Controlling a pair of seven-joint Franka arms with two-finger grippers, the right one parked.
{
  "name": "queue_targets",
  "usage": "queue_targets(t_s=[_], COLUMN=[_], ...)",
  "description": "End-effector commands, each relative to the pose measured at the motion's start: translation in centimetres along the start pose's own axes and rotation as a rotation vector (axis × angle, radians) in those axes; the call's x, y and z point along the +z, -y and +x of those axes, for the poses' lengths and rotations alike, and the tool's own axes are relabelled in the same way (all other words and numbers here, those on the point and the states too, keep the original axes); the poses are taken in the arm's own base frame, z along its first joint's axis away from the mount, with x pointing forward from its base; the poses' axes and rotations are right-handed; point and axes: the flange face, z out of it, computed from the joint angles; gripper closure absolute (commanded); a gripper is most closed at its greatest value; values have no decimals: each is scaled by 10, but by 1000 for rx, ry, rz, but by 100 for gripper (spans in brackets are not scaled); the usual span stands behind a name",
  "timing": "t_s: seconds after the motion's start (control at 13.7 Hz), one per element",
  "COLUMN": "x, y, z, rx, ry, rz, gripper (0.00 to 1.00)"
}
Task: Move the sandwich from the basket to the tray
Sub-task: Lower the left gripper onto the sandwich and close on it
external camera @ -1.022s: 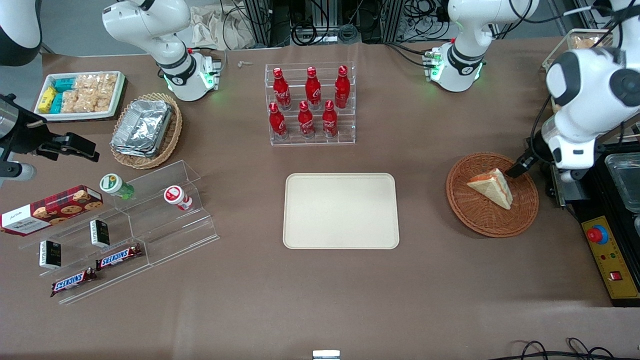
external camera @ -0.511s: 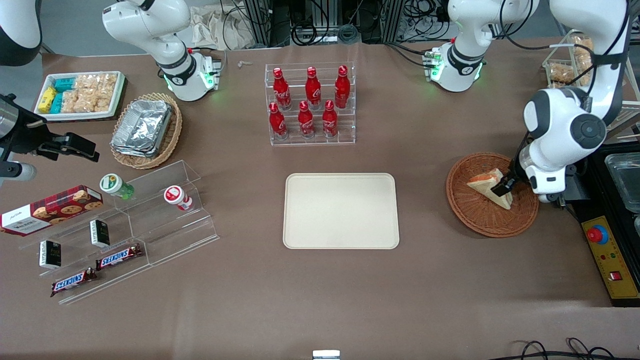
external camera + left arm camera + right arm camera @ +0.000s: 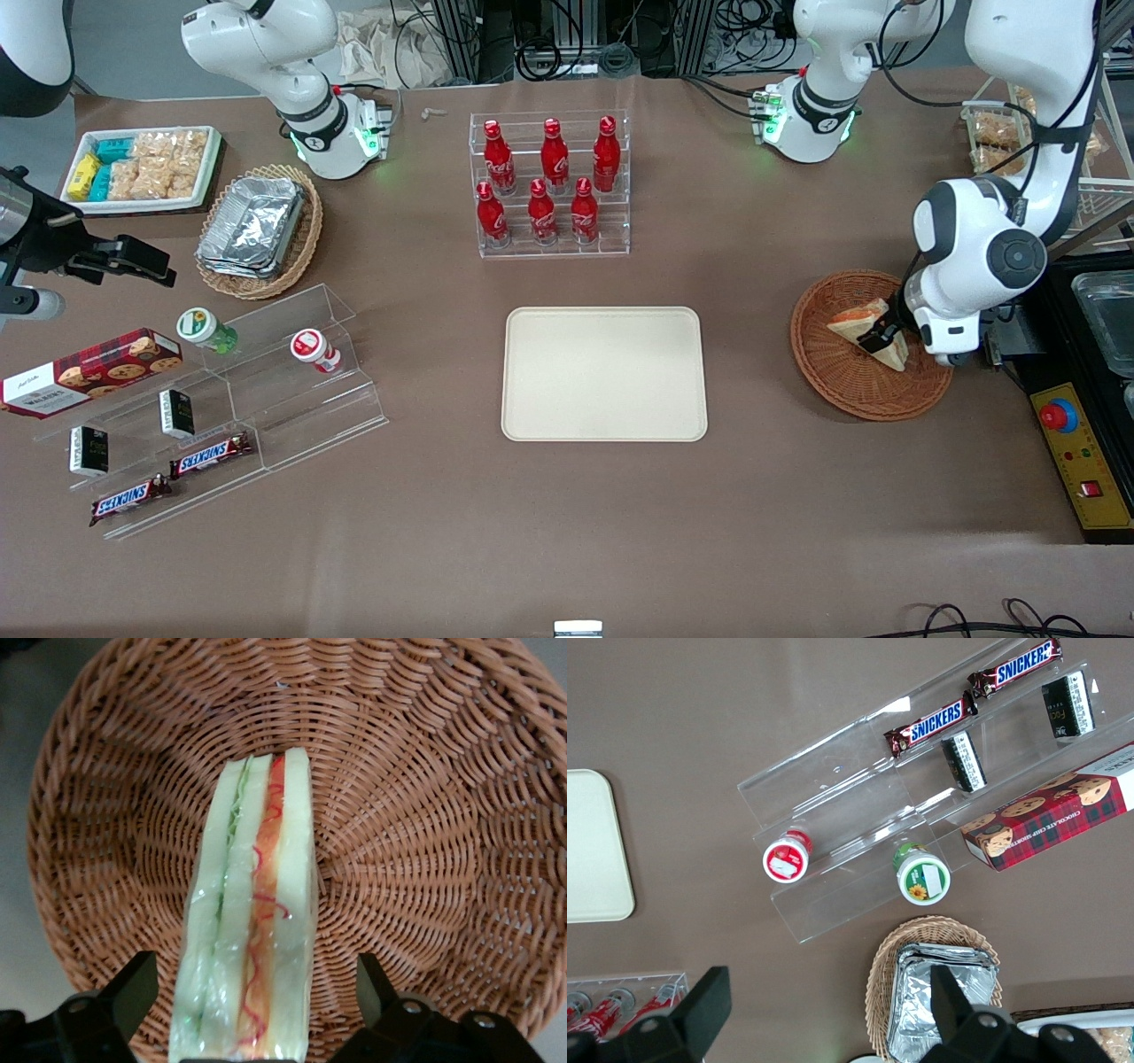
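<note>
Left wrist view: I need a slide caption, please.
Open gripper straddles the sandwich in the basket.

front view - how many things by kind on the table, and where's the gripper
red bottles: 6
snickers bars: 2
wicker baskets: 2
trays: 2
sandwich: 1
cookie box: 1
total: 14
gripper: open, astride the sandwich in the reddish basket

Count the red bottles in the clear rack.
6: three red bottles on the upper step, three on the lower step nearer the camera. The gripper straddles the sandwich, jaws open.
</note>
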Motion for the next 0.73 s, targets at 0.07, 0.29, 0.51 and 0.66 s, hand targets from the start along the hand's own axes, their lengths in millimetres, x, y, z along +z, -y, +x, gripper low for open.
queue_targets(t_s=[0.07,0.29,0.51,0.66], x=[9,10,-2,-24], y=[-6,-7,-7,-5], z=[3,3,2,-2], rx=[-20,-20,-17,-11], ry=[-31,-33,-42,-45], rz=[-7,-9,-20,-24], gripper=[12,52,100,100])
